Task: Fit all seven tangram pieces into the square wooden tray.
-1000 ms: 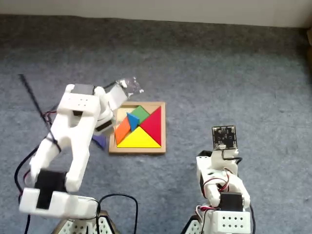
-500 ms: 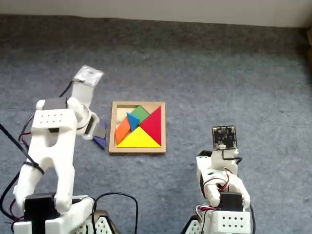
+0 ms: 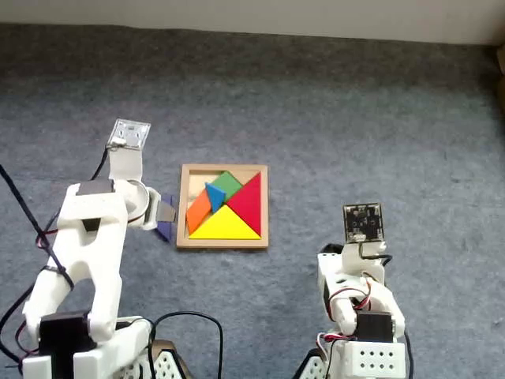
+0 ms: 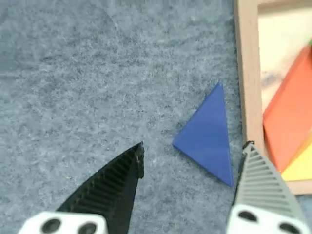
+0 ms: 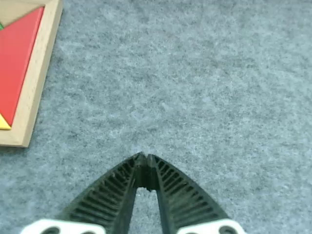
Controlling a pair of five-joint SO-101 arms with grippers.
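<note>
The square wooden tray (image 3: pixel 222 167) lies mid-table holding a yellow triangle (image 3: pixel 225 225), a red triangle (image 3: pixel 248 201), a green piece (image 3: pixel 227 183), a small blue triangle (image 3: pixel 214 195) and an orange piece (image 3: pixel 199 211). Its far left corner shows bare wood. A darker blue triangle (image 3: pixel 162 230) lies on the carpet just left of the tray. My left gripper (image 4: pixel 194 151) hangs open above this blue triangle (image 4: pixel 207 139), one finger on each side of it, with the grey fingertip (image 4: pixel 248 148) near the tray rim (image 4: pixel 248 73). My right gripper (image 5: pixel 145 158) is shut and holds nothing, above bare carpet.
Grey carpet covers the table, with wide free room beyond and to the right of the tray. The right arm (image 3: pixel 359 292) sits folded near the front edge, right of the tray's corner (image 5: pixel 36 97). Cables trail by the left arm's base (image 3: pixel 181 320).
My left arm has turned its gripper and shifted only a little, staying over the carpet beside the tray, above the loose blue triangle. The right arm has not moved.
</note>
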